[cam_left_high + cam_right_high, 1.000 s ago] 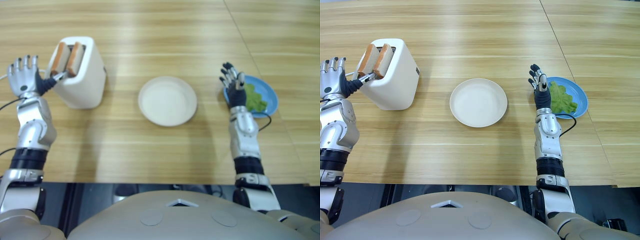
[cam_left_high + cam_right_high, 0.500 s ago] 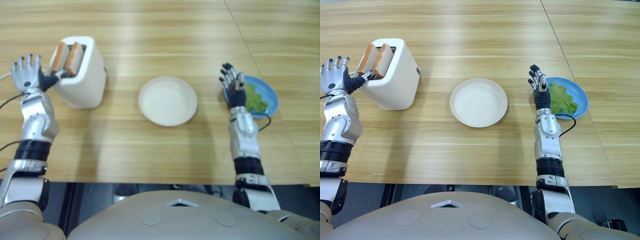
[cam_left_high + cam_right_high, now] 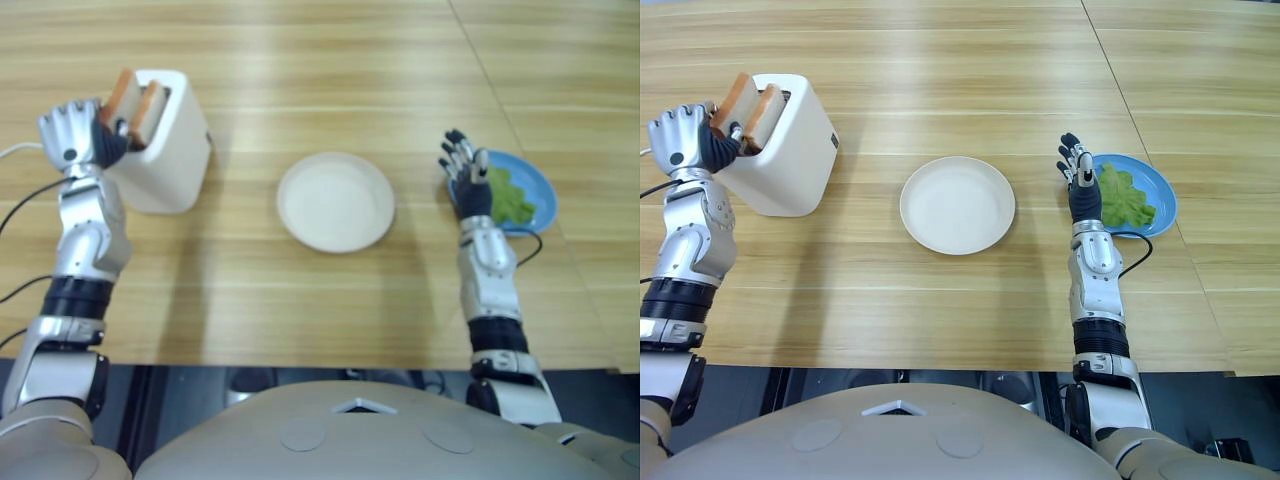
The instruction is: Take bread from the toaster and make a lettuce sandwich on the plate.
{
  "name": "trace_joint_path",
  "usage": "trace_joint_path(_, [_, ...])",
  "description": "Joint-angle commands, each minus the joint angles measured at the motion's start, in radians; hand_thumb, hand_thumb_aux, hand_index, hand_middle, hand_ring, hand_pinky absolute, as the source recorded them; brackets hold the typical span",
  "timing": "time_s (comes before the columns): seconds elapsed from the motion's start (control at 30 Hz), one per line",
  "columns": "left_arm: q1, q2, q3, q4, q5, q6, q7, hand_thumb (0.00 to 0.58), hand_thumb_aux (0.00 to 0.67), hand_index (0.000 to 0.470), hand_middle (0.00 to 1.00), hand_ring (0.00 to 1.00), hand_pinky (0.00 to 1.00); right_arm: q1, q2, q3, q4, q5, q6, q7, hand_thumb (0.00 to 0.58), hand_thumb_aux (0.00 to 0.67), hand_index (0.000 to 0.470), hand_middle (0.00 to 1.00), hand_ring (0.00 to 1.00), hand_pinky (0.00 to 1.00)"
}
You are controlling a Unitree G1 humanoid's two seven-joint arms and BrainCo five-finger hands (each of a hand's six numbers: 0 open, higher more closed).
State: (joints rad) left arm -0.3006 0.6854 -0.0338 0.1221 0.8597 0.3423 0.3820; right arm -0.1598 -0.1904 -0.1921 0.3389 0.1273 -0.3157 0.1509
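A pale wooden counter [image 3: 940,60] carries everything, with its planks running side to side. The largest thing on it is the white toaster [image 3: 790,170], which stands far to the robot's left and is turned slightly askew. Near the middle of the counter lies the round white plate [image 3: 958,205], well apart from the toaster, with nothing on it. To the right sits a smaller blue plate [image 3: 1164,190], and a green lettuce leaf [image 3: 1122,200] is spread over most of its inside.

The left hand [image 3: 682,140] is raised beside the toaster's top left corner. Its fingers are curled in against the outer slice [image 3: 732,98], closing on the lower part that shows above the slot. This slice leans a little toward the hand (the bottom edge is hidden by the fingers, so how far it has risen cannot be judged). The inner slice [image 3: 766,105] stands upright in the second slot, just beside the outer slice and untouched.

The right hand [image 3: 1078,172] hovers over the blue plate's left rim with its fingers stretched out straight, holding nothing. Its fingertips are held higher than the lettuce and do not touch it.

A thin dark cable [image 3: 1135,250] loops on the counter by the right wrist.
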Motion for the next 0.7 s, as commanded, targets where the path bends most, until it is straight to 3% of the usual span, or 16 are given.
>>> trace_joint_path(0.03, [0.031,-0.003,0.073,-0.125,-0.001,-0.018,0.064,0.580,0.670,0.460,1.00,1.00,1.00,0.009,0.003,0.007,0.004,-0.007,0.014,-0.002,0.000,0.000,0.000,0.00,0.00,0.00])
trace_joint_path(0.17, [0.060,-0.009,0.144,-0.239,-0.013,-0.049,0.107,0.580,0.670,0.460,1.00,1.00,1.00,0.007,0.004,0.010,0.009,-0.009,0.015,-0.001,0.000,0.000,0.000,0.00,0.00,0.00])
trace_joint_path(0.3, [0.049,-0.068,0.199,-0.276,-0.260,-0.210,0.008,0.580,0.670,0.460,1.00,1.00,1.00,0.003,0.006,0.011,0.016,-0.011,0.014,-0.001,0.000,0.000,0.000,0.00,0.00,0.00])
trace_joint_path(0.4, [-0.001,-0.147,0.163,-0.189,-0.498,-0.320,-0.178,0.580,0.670,0.460,1.00,1.00,1.00,-0.002,0.010,0.012,0.024,-0.012,0.013,-0.002,0.000,0.000,0.000,0.00,0.00,0.00])
trace_joint_path(0.5, [-0.038,-0.262,0.085,-0.109,-0.766,-0.396,-0.463,0.580,0.670,0.460,1.00,1.00,1.00,-0.009,0.015,0.016,0.031,-0.015,0.013,-0.003,0.000,0.000,0.000,0.00,0.00,0.00])
trace_joint_path(0.57, [-0.037,-0.321,0.020,-0.093,-0.880,-0.371,-0.629,0.580,0.670,0.460,1.00,1.00,1.00,-0.014,0.018,0.020,0.035,-0.016,0.013,0.000,0.000,0.000,0.000,0.00,0.00,0.00])
trace_joint_path(0.7, [-0.032,-0.406,-0.112,-0.033,-0.934,-0.348,-0.808,0.580,0.670,0.460,1.00,1.00,1.00,-0.016,0.015,0.022,0.037,-0.013,0.013,0.003,0.000,0.000,0.000,0.00,0.00,0.00])
